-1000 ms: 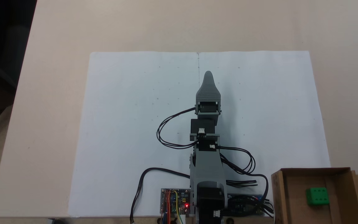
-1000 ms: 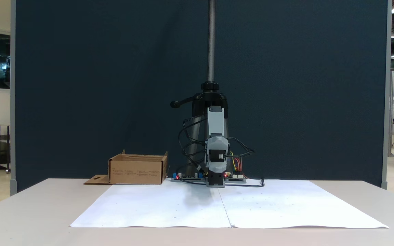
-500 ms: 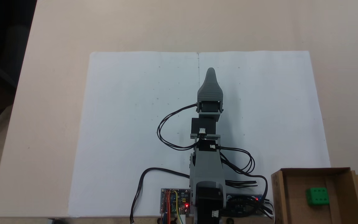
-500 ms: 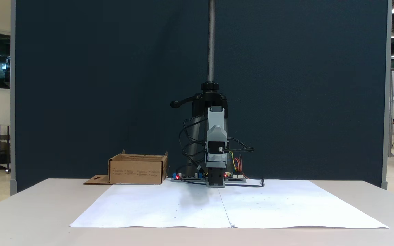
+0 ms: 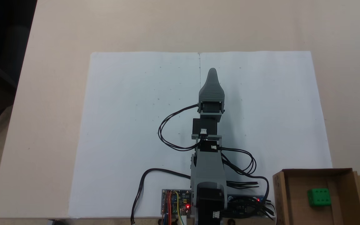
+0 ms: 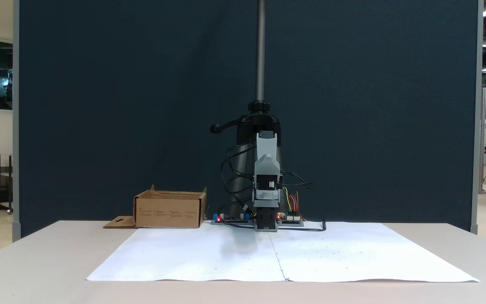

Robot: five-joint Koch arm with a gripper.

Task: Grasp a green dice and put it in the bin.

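Observation:
The green dice [image 5: 319, 197] lies inside the bin [image 5: 280, 193], a brown cardboard box at the lower right of a fixed view looking down. In the fixed view from the front, the bin [image 6: 169, 209] stands left of the arm and its walls hide the dice. My gripper [image 5: 212, 71] stretches out over the white paper, far from the bin, with nothing seen in it. From above its jaws overlap as one grey tapered shape. From the front the gripper [image 6: 266, 162] points toward the camera, so I cannot tell whether it is open or shut.
White paper sheets [image 5: 130, 125] cover the middle of the beige table [image 5: 48, 93]. Circuit boards [image 5: 176, 201] and black cables [image 5: 167, 131] lie around the arm's base. A dark panel [image 6: 120, 105] and a metal pole [image 6: 260, 50] stand behind the arm.
Over the last second the gripper shifted slightly farther out and lifted its tip. Since half a second ago it has barely moved. The dice stays in the bin.

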